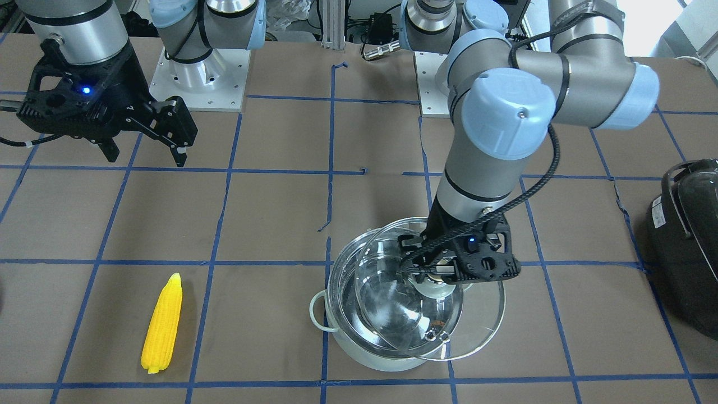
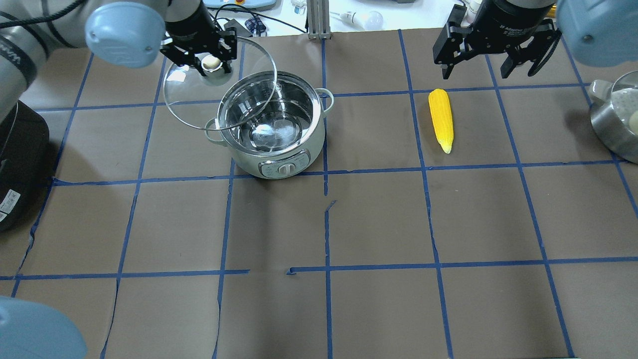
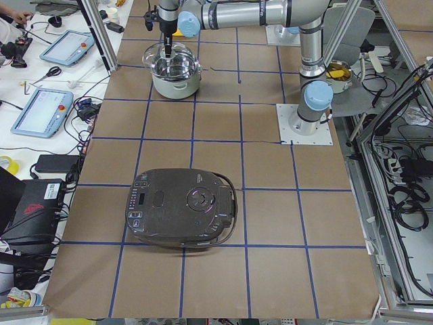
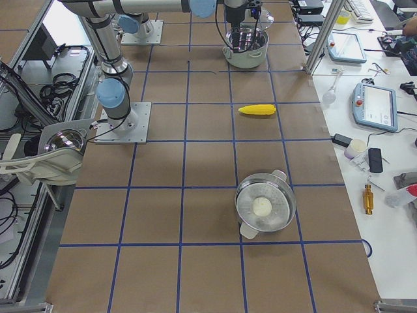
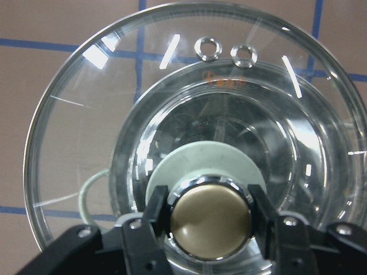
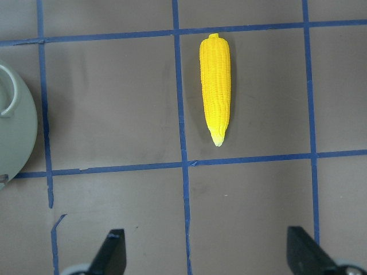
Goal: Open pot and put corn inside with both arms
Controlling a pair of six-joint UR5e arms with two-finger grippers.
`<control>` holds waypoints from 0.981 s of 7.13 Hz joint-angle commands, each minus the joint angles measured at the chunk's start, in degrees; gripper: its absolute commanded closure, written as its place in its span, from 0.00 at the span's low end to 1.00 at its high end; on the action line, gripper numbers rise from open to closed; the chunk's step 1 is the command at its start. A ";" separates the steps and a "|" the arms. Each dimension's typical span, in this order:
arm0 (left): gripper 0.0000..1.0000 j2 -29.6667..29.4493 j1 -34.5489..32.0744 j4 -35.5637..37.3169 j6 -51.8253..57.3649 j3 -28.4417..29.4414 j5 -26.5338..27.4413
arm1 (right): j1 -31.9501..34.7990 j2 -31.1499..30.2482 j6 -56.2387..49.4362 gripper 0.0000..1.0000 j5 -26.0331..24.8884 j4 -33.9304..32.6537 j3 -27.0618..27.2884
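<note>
corn [image 2: 441, 119] lies on the table [image 2: 379, 224] right of the pot [image 2: 246, 162], lid [image 2: 189, 99] over its left rim.

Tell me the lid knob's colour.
The knob has a dull gold top, chrome ring, pale base; left wrist view shows it best.

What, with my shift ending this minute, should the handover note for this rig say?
Left gripper: shut on the knob of the round clear glass lid, held off-centre, partly over the round shiny pale-walled steel pot, which is empty.
Right gripper: open, empty, above the table, short of the bright yellow tapered corn cob, which lies flat.
Done: lid unseated. Left: move the lid clear, grasp the corn, place it in the pot.
</note>
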 commanded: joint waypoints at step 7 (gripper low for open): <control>0.77 -2.66 24.27 19.07 26.75 -20.83 -2.96 | -4.12 24.41 -5.51 0.00 -0.05 -34.85 9.31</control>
